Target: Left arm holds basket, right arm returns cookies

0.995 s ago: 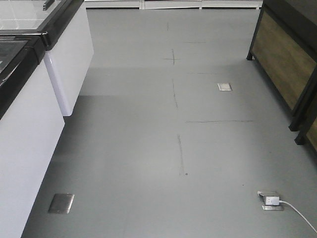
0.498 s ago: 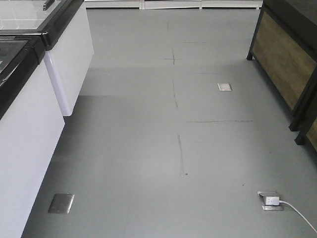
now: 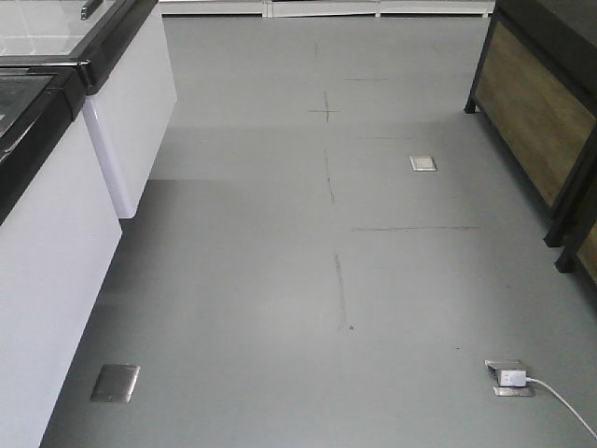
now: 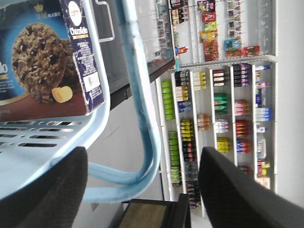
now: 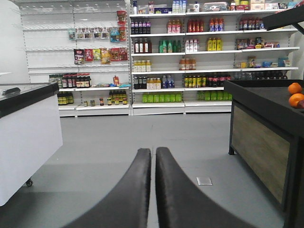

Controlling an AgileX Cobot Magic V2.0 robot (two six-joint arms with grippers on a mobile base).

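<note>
Between the 2 black fingers (image 4: 42, 190) of the left hand (image 4: 142, 154), which stand spread wide, runs the arched light blue handle (image 4: 140, 95) of the basket (image 4: 38, 137). Neither finger is seen pressing on it. Inside the basket, upper left of the left wrist view, sit the cookies (image 4: 47, 61), a dark navy "Chocofello" box lying against the slotted wall and rim. Behind them are store shelves (image 4: 213, 109) of bottles and packets.

Right wrist view: the right hand (image 5: 153, 154) has its fingers pressed together along their length and is held above the grey floor (image 5: 118, 137).
- Ahead: white shelving (image 5: 156, 52) stocked with bottles.
- Left: white freezer cabinet (image 5: 28, 128) with a dark top.
- Right: dark table (image 5: 261, 133) with a wood side panel and 2 oranges (image 5: 295, 94) on it.

Front view: grey floor, with white cabinets (image 3: 56, 261) at left and a wood-panelled stand (image 3: 536, 112) at right. At lower left is 1 metal floor plate (image 3: 116, 383). At lower right is 1 white plug (image 3: 511, 377) with its cable (image 3: 564, 406).
</note>
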